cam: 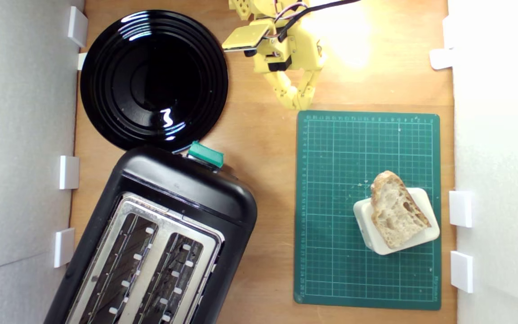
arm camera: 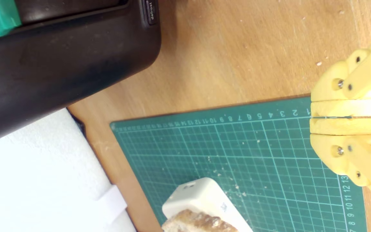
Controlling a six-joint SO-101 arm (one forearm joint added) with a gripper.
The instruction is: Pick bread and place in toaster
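On the white block (cam: 423, 204), bread (cam: 396, 216) flat, tip toward the hand (cam: 298, 104).

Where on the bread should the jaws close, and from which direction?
Come from above onto the bread, closing across its narrower width at mid-length. It lies flat on the white block, raised off the green mat, so its crust edges look exposed. The gripper, shut now, must open first.

a warm glare washed out the wooden table (cam: 349, 40) near the arm's base in the exterior view, and the plate (cam: 153, 78) carried sharp white reflections. the white wall (cam: 502, 112) looked overexposed. the wrist view seemed slightly soft, its near foam (arm camera: 37, 180) blown out.
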